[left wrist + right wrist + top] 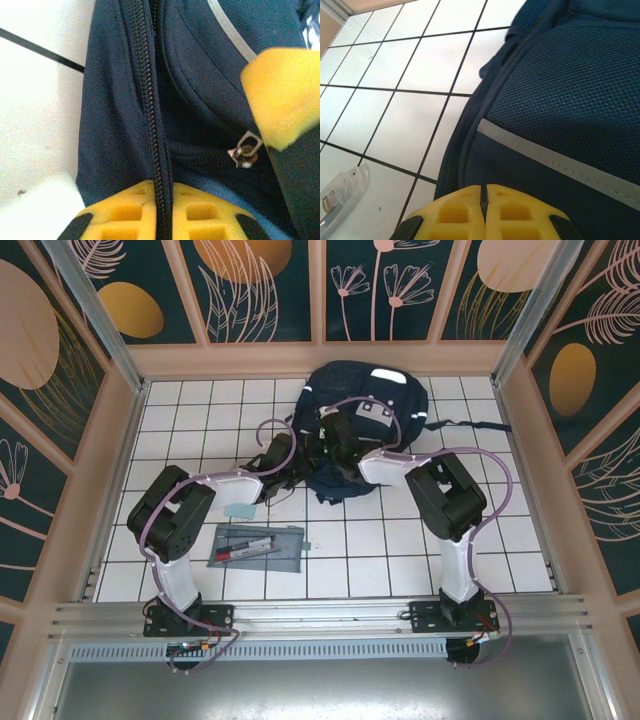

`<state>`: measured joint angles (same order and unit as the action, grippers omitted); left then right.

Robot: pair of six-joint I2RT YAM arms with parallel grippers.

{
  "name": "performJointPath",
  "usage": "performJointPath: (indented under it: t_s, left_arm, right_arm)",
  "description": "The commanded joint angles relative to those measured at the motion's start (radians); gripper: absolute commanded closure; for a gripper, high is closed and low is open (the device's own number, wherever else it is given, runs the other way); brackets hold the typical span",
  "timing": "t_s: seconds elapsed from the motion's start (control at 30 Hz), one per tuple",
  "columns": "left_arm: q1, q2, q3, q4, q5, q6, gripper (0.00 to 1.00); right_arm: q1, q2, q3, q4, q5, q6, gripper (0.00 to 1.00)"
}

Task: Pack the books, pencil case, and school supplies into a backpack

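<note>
Though seemingly zipped, navy backpack w/ white stripes.

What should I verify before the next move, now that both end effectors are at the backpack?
1. The zipper of the backpack is open: not ok, teeth meshed.
2. The zipper pull is grasped: not ok, it is free.
3. The left end effector pinches the zipper seam: ok.
4. The right end effector is shut: ok; fabric held: cannot tell.
5. The pencil case lies free on the table: ok.
</note>
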<state>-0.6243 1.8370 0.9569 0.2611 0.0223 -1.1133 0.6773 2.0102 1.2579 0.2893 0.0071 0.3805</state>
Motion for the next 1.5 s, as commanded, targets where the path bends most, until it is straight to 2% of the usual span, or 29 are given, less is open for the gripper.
performJointPath:
  t_s: [0.0, 0.1, 0.17, 0.43, 0.67, 0.83, 0.87, 0.9, 1.07, 1.23, 1.33, 1.47]
  left_arm:
    - [-0.15, -0.117, -0.014, 0.11, 0.274, -0.03, 0.73]
    - [-0.146, -0.213, -0.019, -0.002, 0.196, 0.04, 0.4]
    - [-0.139, -0.251, -0.014, -0.059, 0.165, 0.067, 0.33]
    - [-0.065, -0.328, -0.04, -0.095, 0.179, 0.068, 0.32]
    - [-0.035, -0.39, -0.069, -0.141, 0.196, 0.103, 0.35]
    - [0.007, -0.389, -0.095, -0.139, 0.135, 0.108, 0.28]
    - [0.017, -0.373, -0.086, -0.124, 0.116, 0.114, 0.22]
    - [0.024, -0.355, -0.073, -0.116, 0.094, 0.12, 0.21]
    - [0.046, -0.199, 0.087, -0.082, 0.006, 0.191, 0.2]
    - [0.053, -0.01, 0.223, -0.078, -0.021, 0.226, 0.21]
    - [0.054, 0.084, 0.245, -0.048, -0.036, 0.212, 0.24]
    - [0.057, 0.186, 0.244, 0.026, -0.021, 0.197, 0.34]
  right_arm:
    - [0.029, -0.01, 0.044, 0.174, -0.082, 0.024, 1.0]
    - [0.017, -0.083, -0.037, 0.151, -0.123, 0.01, 1.0]
    - [0.013, -0.134, -0.089, 0.138, -0.134, 0.005, 1.0]
    - [0.001, -0.316, -0.29, 0.043, -0.089, -0.028, 1.0]
    - [-0.076, -0.378, -0.409, 0.045, -0.067, 0.003, 1.0]
    - [-0.084, -0.441, -0.459, 0.029, -0.096, -0.049, 1.0]
    - [-0.084, -0.463, -0.475, 0.013, -0.096, -0.059, 1.0]
    - [-0.085, -0.482, -0.487, -0.007, -0.095, -0.071, 1.0]
    - [-0.117, -0.58, -0.55, -0.134, 0.003, -0.108, 1.0]
    - [-0.169, -0.632, -0.598, -0.12, -0.004, -0.082, 1.0]
    - [-0.163, -0.629, -0.598, -0.096, -0.023, -0.053, 1.0]
    - [-0.127, -0.606, -0.592, -0.076, 0.002, -0.024, 1.0]
